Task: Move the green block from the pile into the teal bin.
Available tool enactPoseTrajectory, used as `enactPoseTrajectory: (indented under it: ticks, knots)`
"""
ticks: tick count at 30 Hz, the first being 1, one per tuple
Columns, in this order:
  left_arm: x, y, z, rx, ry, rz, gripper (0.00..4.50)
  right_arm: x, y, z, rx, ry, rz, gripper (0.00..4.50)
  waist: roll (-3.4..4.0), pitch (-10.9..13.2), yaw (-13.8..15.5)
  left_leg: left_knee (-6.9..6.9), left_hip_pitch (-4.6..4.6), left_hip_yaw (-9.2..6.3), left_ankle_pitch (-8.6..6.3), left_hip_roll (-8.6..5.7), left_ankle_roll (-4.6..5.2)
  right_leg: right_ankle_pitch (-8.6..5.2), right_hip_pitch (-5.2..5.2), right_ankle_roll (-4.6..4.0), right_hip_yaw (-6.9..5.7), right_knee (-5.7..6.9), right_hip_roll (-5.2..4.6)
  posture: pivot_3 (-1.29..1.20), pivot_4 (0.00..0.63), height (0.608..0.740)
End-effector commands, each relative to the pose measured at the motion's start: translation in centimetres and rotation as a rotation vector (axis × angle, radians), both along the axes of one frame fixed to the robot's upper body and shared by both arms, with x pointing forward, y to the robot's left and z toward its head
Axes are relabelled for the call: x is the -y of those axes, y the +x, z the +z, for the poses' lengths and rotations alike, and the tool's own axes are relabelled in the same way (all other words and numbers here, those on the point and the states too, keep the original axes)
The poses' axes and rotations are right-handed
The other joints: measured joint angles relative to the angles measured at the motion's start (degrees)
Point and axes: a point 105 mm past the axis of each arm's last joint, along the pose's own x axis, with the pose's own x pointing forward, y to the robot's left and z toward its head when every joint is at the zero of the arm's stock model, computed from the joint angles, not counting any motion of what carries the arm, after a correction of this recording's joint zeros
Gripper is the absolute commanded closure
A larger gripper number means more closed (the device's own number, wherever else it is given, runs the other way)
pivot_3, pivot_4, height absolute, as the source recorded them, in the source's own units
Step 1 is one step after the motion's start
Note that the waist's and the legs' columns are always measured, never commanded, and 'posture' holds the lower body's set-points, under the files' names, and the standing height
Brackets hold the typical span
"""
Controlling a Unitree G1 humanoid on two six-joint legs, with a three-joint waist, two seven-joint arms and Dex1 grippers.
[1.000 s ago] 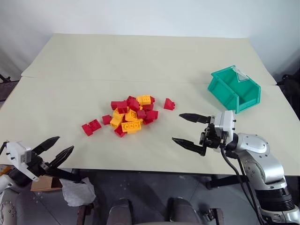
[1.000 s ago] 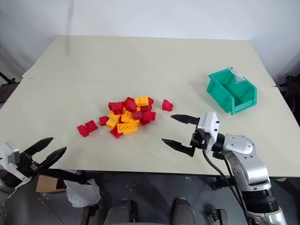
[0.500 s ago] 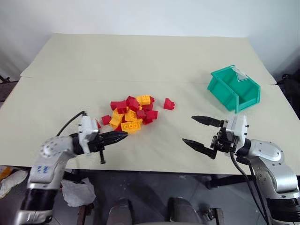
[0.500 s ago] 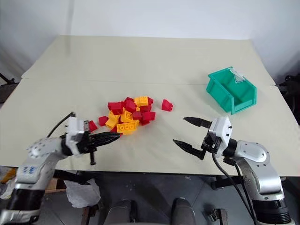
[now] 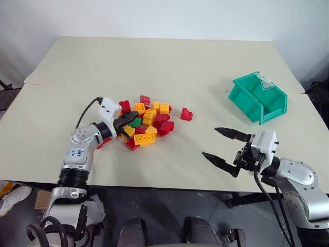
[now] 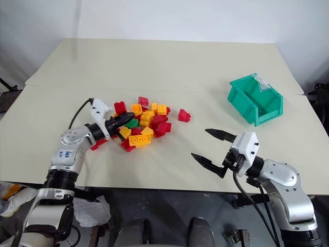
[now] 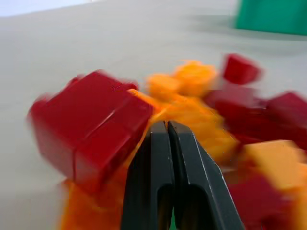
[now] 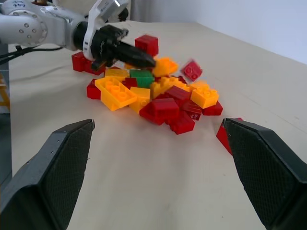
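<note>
The green block [image 5: 136, 122] shows in the left part of the pile [image 5: 145, 139] of red and yellow bricks, mid-table. My left gripper [image 5: 132, 118] is shut, holds nothing, and its tip is pushed into the pile's left side, just beside the green block. From the left wrist view its fingers [image 7: 158, 143] press together among red and orange bricks. My right gripper [image 5: 209, 141] hangs open and empty near the table's front edge, right of the pile. The teal bin [image 5: 257, 98] stands at the far right, apart from both grippers.
One red brick [image 5: 186, 114] lies alone right of the pile, and another [image 5: 145, 99] sits at its far edge. A seam crosses the beige table [image 5: 169, 67] behind the pile. Bare tabletop lies between the pile and the bin.
My left arm came up from below the table's front edge, shut its gripper and drove into the pile. Bricks scattered and the green block came into sight. The right gripper drifted slightly right.
</note>
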Motion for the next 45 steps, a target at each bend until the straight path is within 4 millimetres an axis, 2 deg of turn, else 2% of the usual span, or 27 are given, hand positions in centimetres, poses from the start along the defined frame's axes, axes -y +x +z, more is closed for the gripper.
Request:
enactPoseTrajectory:
  ticks: [1, 4, 11, 15, 19, 22, 25, 28, 31, 33, 38, 40, 41, 43, 45]
  knots:
    - [-2.1, 0.4, 0.8, 0.037, -0.008, 0.081, 4.44, -0.6, -0.2, 0.8, 0.043, 0.012, 0.015, 0.0, 0.0, 0.0, 0.0, 0.0, 0.0, 0.0, 0.0, 0.0, 0.0, 0.0, 0.0, 0.0, 0.0, 0.0, 0.0, 0.0, 0.15, 0.74]
    - [-1.9, -0.4, 0.1, 0.02, 0.023, 0.015, 4.44, -0.7, -0.2, 0.8, 0.046, 0.017, 0.013, 0.0, 0.0, 0.0, 0.2, 0.0, -0.01, 0.0, 0.0, 0.0, 0.0, 0.0, 0.0, 0.0, -0.01, -0.01, 0.0, 0.0, 0.15, 0.74]
    - [0.4, -3.6, -1.1, -0.023, 0.134, -0.285, 4.44, -0.9, -0.4, 0.5, 0.04, 0.025, 0.01, 0.0, 0.0, 0.0, 0.5, 0.0, -0.01, 0.01, 0.0, 0.0, 0.0, 0.0, 0.0, 0.0, -0.01, -0.01, 0.0, 0.0, 0.15, 0.74]
    - [0.0, -5.1, -2.0, -0.081, 0.22, -0.361, 4.44, -0.9, -0.5, 0.6, 0.037, 0.026, 0.012, 0.0, 0.01, 0.0, 0.5, -0.01, -0.01, 0.01, 0.0, 0.01, 0.0, 0.0, -0.01, 0.0, -0.01, 0.0, 0.0, 0.0, 0.15, 0.74]
    - [-1.7, -5.5, -1.1, -0.066, 0.203, -0.322, 4.44, -0.9, -0.5, 0.6, 0.033, 0.022, 0.02, 0.0, 0.01, 0.0, 0.5, 0.0, 0.0, 0.02, 0.0, 0.01, 0.0, 0.0, 0.0, 0.0, -0.01, 0.01, 0.0, 0.0, 0.15, 0.74]
    - [-4.3, -5.6, 0.2, -0.032, 0.149, -0.235, 4.44, -0.9, -0.4, 0.6, 0.03, 0.019, 0.033, 0.0, 0.01, 0.0, 0.4, 0.0, 0.0, 0.01, 0.0, 0.02, 0.0, 0.0, -0.01, 0.0, -0.01, 0.01, 0.0, 0.0, 0.15, 0.74]
    - [-7.4, -7.3, 0.6, -0.02, 0.089, -0.185, 4.44, -1.0, -0.2, 0.8, 0.031, 0.02, 0.051, 0.0, 0.01, 0.0, -0.2, -0.02, -0.01, 0.01, 0.0, 0.03, 0.0, 0.0, -0.05, 0.0, -0.01, 0.04, 0.0, 0.0, 0.15, 0.74]
    - [-10.4, -9.0, -0.2, -0.053, 0.059, -0.105, 3.89, -1.1, 0.0, 0.9, 0.033, 0.02, 0.065, 0.0, 0.02, 0.0, -0.9, -0.07, 0.02, 0.01, 0.0, 0.04, 0.0, 0.0, -0.05, 0.0, -0.01, 0.05, 0.0, 0.0, 0.15, 0.74]
    - [-14.0, -11.2, -1.7, -0.074, 0.057, 0.045, 2.98, -1.3, 0.5, 1.0, 0.041, 0.017, 0.083, 0.0, 0.01, 0.0, -1.0, -0.05, 0.02, 0.02, 0.0, 0.04, 0.0, 0.0, -0.05, -0.01, 0.0, 0.06, 0.0, 0.0, 0.15, 0.74]
    - [-14.8, -12.3, -2.0, -0.069, 0.043, 0.1, 2.33, -1.4, 0.7, 1.1, 0.047, 0.02, 0.085, 0.0, 0.0, 0.0, -0.9, -0.05, 0.03, 0.02, -0.01, 0.06, 0.01, -0.01, -0.05, -0.01, 0.0, 0.06, 0.0, 0.0, 0.15, 0.74]
    - [-12.7, -12.7, -1.6, -0.056, 0.034, 0.072, 0.84, -1.5, 0.6, 0.9, 0.046, 0.021, 0.089, 0.0, -0.03, 0.0, 0.2, -0.01, -0.02, -0.02, -0.03, 0.04, 0.03, -0.01, -0.02, -0.01, 0.0, 0.04, -0.01, 0.0, 0.15, 0.74]
    - [-10.8, -12.1, -1.1, -0.069, 0.027, 0.022, 0.21, -1.5, 0.6, 0.8, 0.044, 0.021, 0.089, 0.0, -0.06, 0.0, 0.4, -0.01, -0.02, -0.02, -0.03, 0.04, 0.03, -0.01, -0.02, -0.01, 0.0, 0.04, 0.0, 0.0, 0.15, 0.74]
    - [-9.7, -11.6, -0.5, -0.058, 0.033, -0.002, 0.02, -1.4, 0.6, 0.8, 0.044, 0.021, 0.088, 0.0, -0.06, 0.0, 0.4, -0.01, -0.02, -0.01, -0.03, 0.04, 0.03, -0.01, -0.02, -0.01, 0.0, 0.05, 0.0, 0.0, 0.15, 0.74]
    - [-8.0, -10.0, 0.1, -0.095, 0.067, 0.013, 0.02, -1.4, 0.6, 0.8, 0.046, 0.02, 0.084, 0.0, -0.06, 0.0, 0.5, -0.01, -0.01, -0.01, -0.03, 0.04, 0.02, -0.01, -0.03, -0.01, 0.0, 0.06, 0.0, 0.0, 0.15, 0.74]
    - [-5.5, -8.8, 0.9, -0.133, 0.065, -0.05, 0.02, -1.3, 0.5, 0.9, 0.05, 0.024, 0.076, 0.0, -0.06, 0.0, 0.7, -0.01, -0.01, -0.01, -0.02, 0.04, 0.02, 0.0, -0.03, -0.01, 0.0, 0.07, 0.0, 0.0, 0.15, 0.74]
